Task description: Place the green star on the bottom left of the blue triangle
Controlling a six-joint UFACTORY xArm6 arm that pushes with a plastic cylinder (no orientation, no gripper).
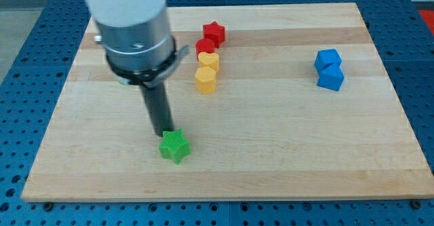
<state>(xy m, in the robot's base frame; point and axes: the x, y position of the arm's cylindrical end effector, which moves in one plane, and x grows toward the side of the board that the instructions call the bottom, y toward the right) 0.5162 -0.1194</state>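
My tool's tip (165, 132), a bare rod gripping nothing, touches one green star (175, 146). Toward the view's right: two red, two yellow, two blue blocks (329, 70), shapes unclear.

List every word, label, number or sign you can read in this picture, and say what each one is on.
There is none to read.
The wooden board is bare wood grain.
The green star, red star, yellow blocks and blue blocks carry no markings.
The arm's grey housing above my tip, which touches the green star's upper-left edge, shows no legible label.
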